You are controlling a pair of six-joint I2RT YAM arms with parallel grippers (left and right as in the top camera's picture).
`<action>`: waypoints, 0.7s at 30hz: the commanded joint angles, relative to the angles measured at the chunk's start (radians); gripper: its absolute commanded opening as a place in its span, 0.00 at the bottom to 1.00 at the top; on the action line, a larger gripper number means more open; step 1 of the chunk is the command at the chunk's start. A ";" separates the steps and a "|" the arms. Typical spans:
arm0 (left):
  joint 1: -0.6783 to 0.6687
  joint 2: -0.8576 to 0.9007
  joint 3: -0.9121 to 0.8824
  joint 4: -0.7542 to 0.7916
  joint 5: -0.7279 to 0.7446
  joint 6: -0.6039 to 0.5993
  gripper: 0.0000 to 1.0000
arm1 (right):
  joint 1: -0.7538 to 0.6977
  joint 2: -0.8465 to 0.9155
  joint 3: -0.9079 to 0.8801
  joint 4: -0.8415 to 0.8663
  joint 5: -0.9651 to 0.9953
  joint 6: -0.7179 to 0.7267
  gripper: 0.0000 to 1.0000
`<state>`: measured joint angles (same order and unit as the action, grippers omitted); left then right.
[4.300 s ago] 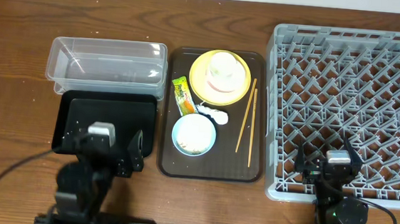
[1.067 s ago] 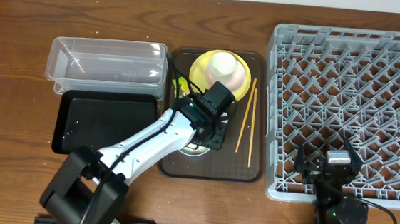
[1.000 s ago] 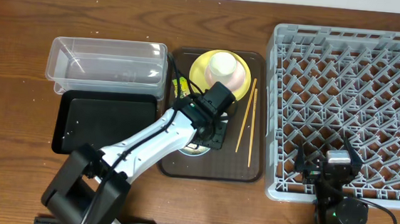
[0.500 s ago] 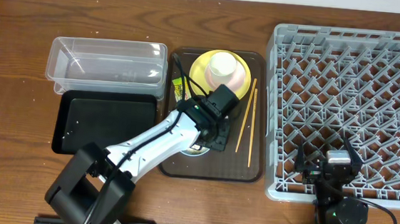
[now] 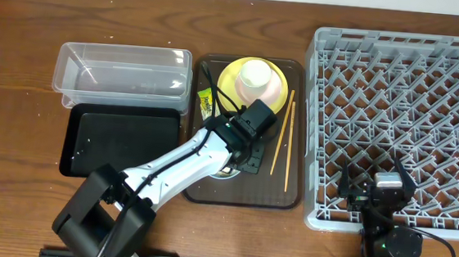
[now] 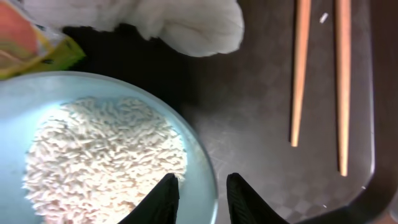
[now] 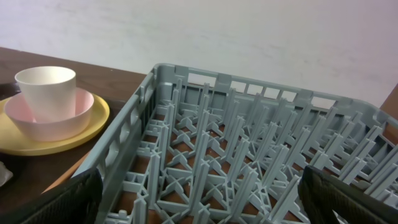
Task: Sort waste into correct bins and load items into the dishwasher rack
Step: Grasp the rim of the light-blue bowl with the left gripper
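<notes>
Having swung across the bench [image 5: 21, 63], now straddling the rim of the light blue bowl [image 6: 99, 84] with left hand [image 6: 200, 194] narrowing, probably to dump the white rice [image 6: 106, 162].

the left claw [image 6: 201, 178] straddles the rim of the blue bowl [image 6: 198, 155], jaws apart: one finger over the rice [image 6: 106, 155] inside, the other over bare serving tray [image 6: 261, 143] outside. the paper wad [image 6: 186, 25] and wrapper [image 6: 31, 43] crowd the bowl's far side. the chopsticks [image 6: 298, 74] lie to the right, an open strip of tray between them and the bowl. the left arm [image 5: 178, 159] slants over the black tray's [image 5: 114, 140] near right corner. the clear tub [image 5: 123, 75] is open from above. the right claw [image 5: 377, 183], jaws wide, sits at the front edge of the dishwasher rack [image 5: 404, 101], pegs [image 7: 236, 124] ahead of it.
</notes>
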<state>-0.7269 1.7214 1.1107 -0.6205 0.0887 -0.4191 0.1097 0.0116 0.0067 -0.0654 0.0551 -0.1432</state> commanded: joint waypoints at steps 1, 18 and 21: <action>0.001 0.011 -0.010 -0.002 -0.056 0.002 0.29 | -0.001 -0.006 -0.001 -0.003 -0.003 -0.004 0.99; -0.044 0.013 -0.010 0.004 -0.046 -0.033 0.29 | -0.001 -0.006 -0.001 -0.003 -0.003 -0.004 0.99; -0.067 0.013 -0.014 0.005 -0.102 -0.043 0.29 | -0.001 -0.006 -0.001 -0.003 -0.003 -0.004 0.99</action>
<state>-0.7750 1.7214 1.1095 -0.6186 0.0452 -0.4458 0.1097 0.0116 0.0067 -0.0654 0.0551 -0.1432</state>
